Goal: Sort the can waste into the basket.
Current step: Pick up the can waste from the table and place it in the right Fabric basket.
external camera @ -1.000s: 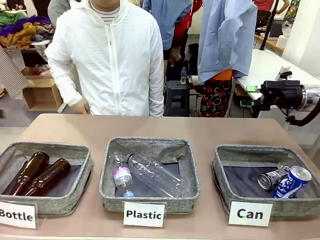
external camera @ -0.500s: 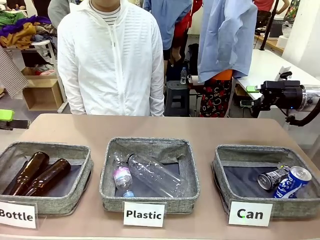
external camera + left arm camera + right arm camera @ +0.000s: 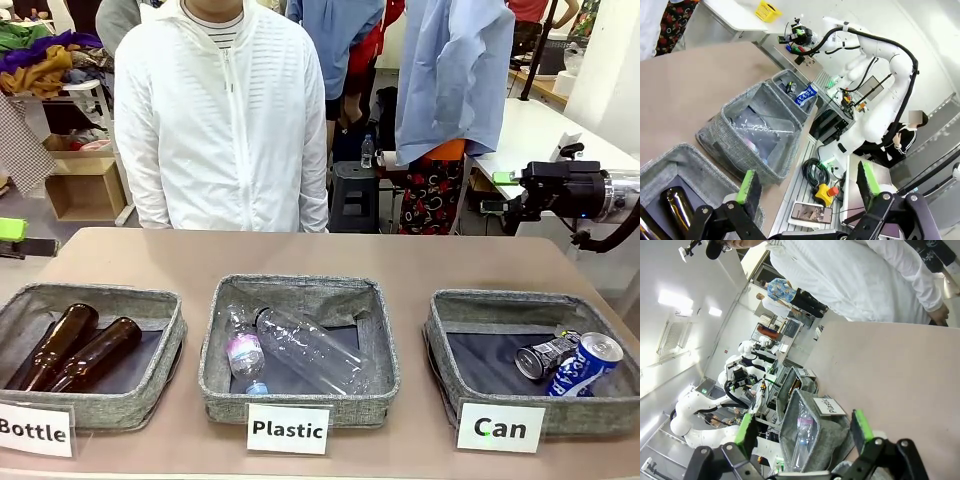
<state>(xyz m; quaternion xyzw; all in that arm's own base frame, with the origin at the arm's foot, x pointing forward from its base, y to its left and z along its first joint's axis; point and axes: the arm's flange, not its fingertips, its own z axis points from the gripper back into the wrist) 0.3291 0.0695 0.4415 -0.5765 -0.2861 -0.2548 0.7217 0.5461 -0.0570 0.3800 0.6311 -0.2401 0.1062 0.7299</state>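
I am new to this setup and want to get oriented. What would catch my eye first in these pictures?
Three shallow grey fabric bins stand in a row along the near table edge; the right one, labelled "Can", holds a blue drink can with white lettering beside a smaller dark dented can. A person in a white jacket stands at the far side.

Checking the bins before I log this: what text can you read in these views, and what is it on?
"Bottle": white label at left basket.
"Plastic": white label at middle basket.
"Can": white label at right basket.
Blue can: white lettering, unreadable.
Dark can: print too small.
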